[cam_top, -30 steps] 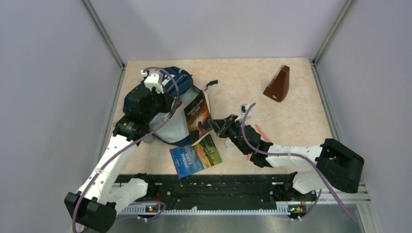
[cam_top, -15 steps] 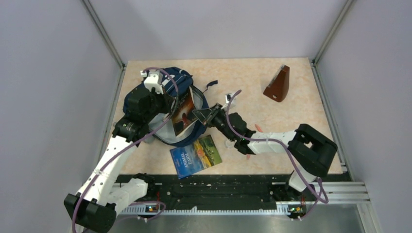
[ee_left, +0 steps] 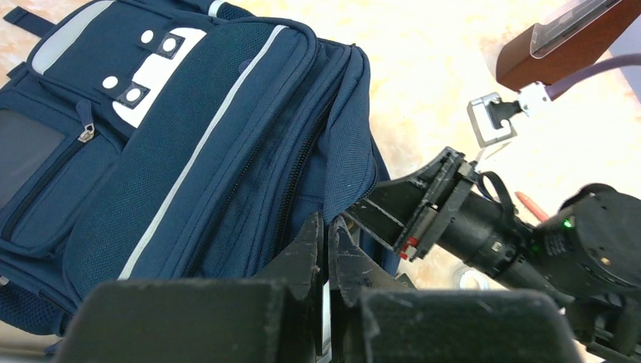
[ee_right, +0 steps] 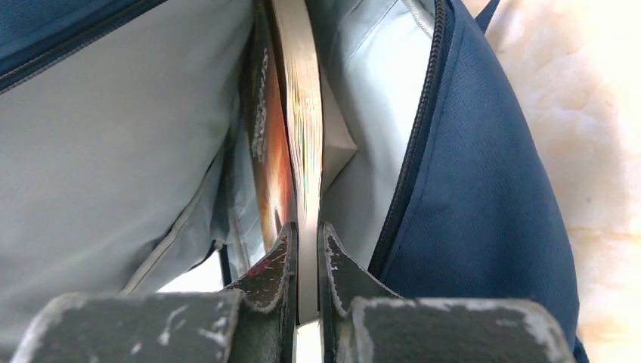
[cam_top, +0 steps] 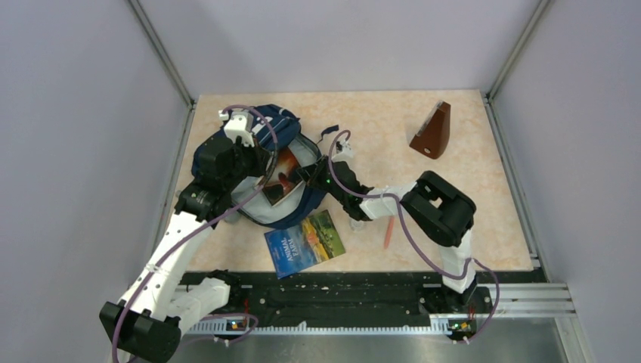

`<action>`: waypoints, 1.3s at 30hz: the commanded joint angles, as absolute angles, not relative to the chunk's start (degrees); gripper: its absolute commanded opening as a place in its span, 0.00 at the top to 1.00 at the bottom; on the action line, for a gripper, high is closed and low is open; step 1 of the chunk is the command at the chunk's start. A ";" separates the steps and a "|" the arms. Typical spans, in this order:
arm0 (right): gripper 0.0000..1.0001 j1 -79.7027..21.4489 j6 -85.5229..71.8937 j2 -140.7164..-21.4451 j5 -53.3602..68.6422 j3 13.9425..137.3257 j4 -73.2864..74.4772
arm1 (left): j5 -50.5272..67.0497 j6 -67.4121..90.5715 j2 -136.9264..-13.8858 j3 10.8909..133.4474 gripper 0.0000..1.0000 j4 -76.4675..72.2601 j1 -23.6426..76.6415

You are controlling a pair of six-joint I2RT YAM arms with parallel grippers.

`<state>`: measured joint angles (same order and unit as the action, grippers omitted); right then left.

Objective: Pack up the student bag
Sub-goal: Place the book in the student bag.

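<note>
1. Near zone. A loose book (cam_top: pixel 305 243) with a landscape cover lies flat on the table (cam_top: pixel 469 204), just in front of the student bag (ee_left: pixel 189 151). To the right of it, a red pen (cam_top: pixel 388 234) lies on the table beside the right arm.

2. Middle zone, right arm. The right end effector (ee_right: pixel 306 231) is clenched on a dark-covered book (ee_right: pixel 302 136), one finger on each side of it near its edge. This book stands on edge inside the main compartment of the student bag, between the grey lining walls. In the top view, part of its cover shows in the opening.

3. Middle zone, left arm. The student bag lies at the left side of the table with its main compartment unzipped and facing the right arm. The left end effector (ee_left: pixel 326 227) is clenched on the navy fabric rim of the opening, beside the zipper.

4. Far zone. A brown wedge-shaped object (cam_top: pixel 432 132) sits at the far right of the table, well apart from the student bag.
</note>
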<state>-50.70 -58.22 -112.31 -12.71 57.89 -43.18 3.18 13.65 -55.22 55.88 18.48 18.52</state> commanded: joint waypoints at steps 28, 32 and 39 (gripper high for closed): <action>0.97 -50.10 -41.45 -130.13 -19.84 88.88 -38.27 | 5.19 14.81 -52.92 57.13 1.00 11.56 18.61; 0.62 -50.10 -37.54 -126.88 -18.07 85.05 -41.83 | 4.48 14.60 -52.81 57.13 1.00 11.69 18.63; 0.39 -50.19 -32.37 -118.66 -16.37 76.46 -45.07 | 3.92 14.35 -52.92 57.18 1.00 11.88 18.61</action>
